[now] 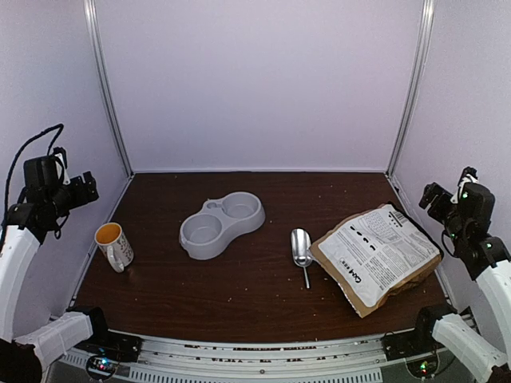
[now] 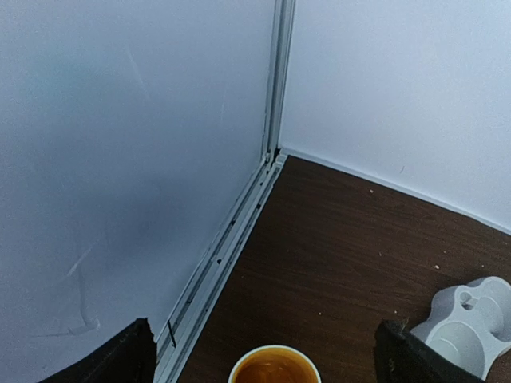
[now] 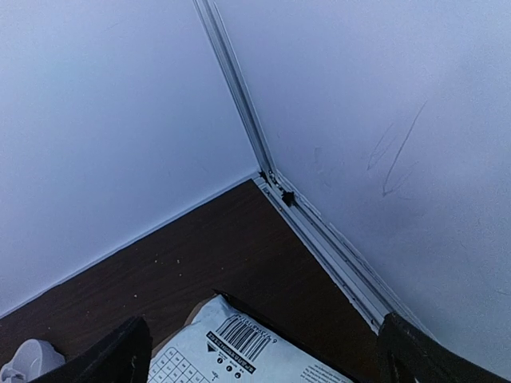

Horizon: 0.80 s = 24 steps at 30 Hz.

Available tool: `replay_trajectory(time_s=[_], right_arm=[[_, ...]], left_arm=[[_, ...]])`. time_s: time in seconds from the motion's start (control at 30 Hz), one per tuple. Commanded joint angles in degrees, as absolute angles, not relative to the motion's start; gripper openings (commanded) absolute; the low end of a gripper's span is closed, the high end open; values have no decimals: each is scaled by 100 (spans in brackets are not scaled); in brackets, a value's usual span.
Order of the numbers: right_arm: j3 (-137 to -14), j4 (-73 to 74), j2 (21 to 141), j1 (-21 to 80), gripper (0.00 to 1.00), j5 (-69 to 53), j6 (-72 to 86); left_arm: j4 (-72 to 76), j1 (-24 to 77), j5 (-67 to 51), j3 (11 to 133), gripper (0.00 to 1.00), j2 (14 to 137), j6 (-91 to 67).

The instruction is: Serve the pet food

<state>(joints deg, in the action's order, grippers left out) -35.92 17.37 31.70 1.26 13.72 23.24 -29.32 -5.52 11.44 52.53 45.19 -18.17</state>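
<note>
- Pet food bag is lying flat with a white printed panel facing up. It is showing black text blocks, a grid and a barcode, all too small to read.
- Bag is showing kraft-brown edges around the white panel. It is sitting well right of the grey double bowl, and the kibble itself is hidden.
- Metal scoop is lying between the bowl and the bag, bowl end pointing away from the arms.
- White mug with an orange inside is standing left of the bowl.
- Dark brown wood-look counter is carrying everything, with tiny pale specks scattered on it.
- Pale walls with metal corner posts are enclosing the back and sides.
- Left end effector is hanging released, raised left of the bowl above the mug.
- Right end effector is hanging released, raised far right of the bowl, over the bag's far edge.
</note>
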Motion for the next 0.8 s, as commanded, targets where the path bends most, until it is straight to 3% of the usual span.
replay_trajectory(time_s=[0.0, 0.1, 0.2, 0.5, 0.77], right_arm=[[-4056, 2209, 3563, 123, 100, 789, 2498], [-4515, 2603, 4057, 161, 100, 229, 2391], [-4870, 2877, 4365, 623, 100, 424, 2278], [-5497, 3877, 5253, 3356, 100, 1595, 2251], [-6100, 5380, 6955, 5755, 99, 2565, 3627]], left_arm=[[-3381, -536, 1268, 5298, 98, 4616, -2122], [-3522, -534, 1389, 5415, 98, 4691, -2188], [-3564, -531, 1363, 5509, 98, 4673, -2155], [-4134, -535, 957, 6087, 98, 4723, -1987], [-4624, -525, -140, 6187, 98, 4515, -2475]])
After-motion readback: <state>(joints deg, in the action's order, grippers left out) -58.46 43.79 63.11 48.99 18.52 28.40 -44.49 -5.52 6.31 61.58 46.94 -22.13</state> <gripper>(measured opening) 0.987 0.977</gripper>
